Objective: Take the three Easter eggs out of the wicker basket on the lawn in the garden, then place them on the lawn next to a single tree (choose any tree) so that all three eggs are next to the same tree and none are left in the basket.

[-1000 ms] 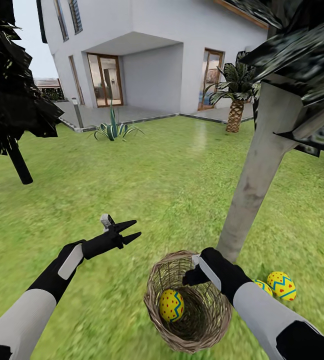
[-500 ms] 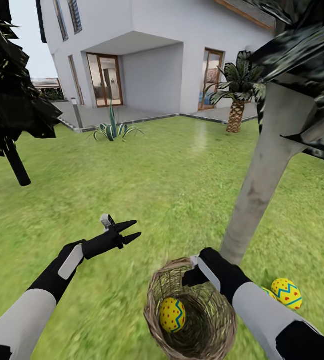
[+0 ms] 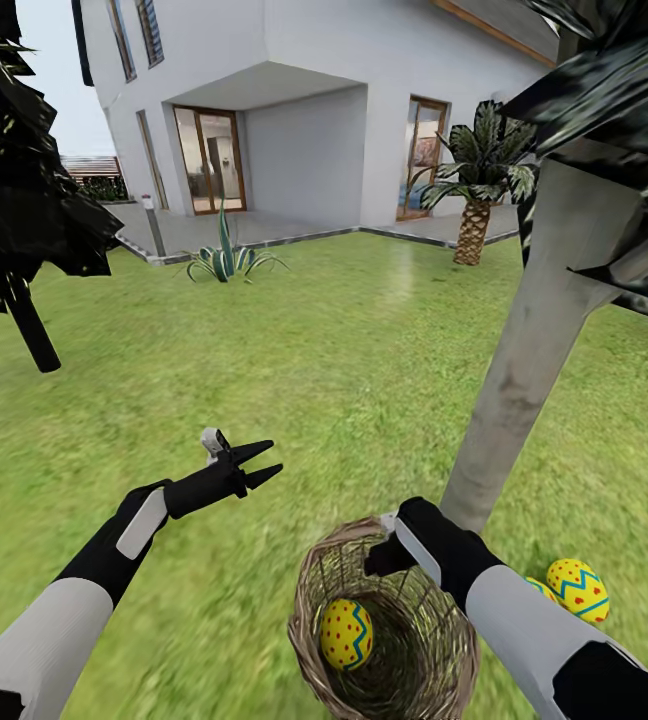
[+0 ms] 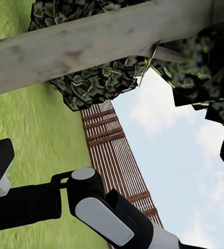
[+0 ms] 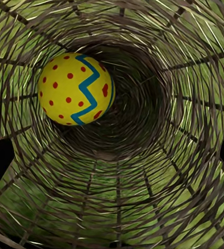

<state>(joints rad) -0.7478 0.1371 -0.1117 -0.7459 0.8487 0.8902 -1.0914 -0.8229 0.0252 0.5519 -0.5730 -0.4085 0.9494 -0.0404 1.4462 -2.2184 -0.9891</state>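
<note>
The wicker basket (image 3: 384,625) stands on the lawn (image 3: 314,340) at the foot of the pale-trunked tree (image 3: 524,380). One yellow Easter egg (image 3: 346,633) lies inside it against the wall, also seen in the right wrist view as the egg (image 5: 77,89) deep in the basket (image 5: 158,171). Two more eggs lie on the grass beside the trunk, one in full view (image 3: 577,590) and one partly hidden (image 3: 538,587) behind my right forearm. My right gripper (image 3: 379,556) is open at the basket's mouth, apart from the egg. My left gripper (image 3: 267,462) is open and empty over grass.
A white house (image 3: 294,110) with a paved terrace stands behind. A black-leaved tree (image 3: 24,230) is at the left, a spiky plant (image 3: 226,258) and a short palm (image 3: 474,200) farther back. A slatted fence (image 4: 112,150) appears in the left wrist view, past my right arm (image 4: 99,212).
The whole view has shifted slightly, so the basket and the eggs sit a little lower and the trunk farther right. Both arms hold the same pose.
</note>
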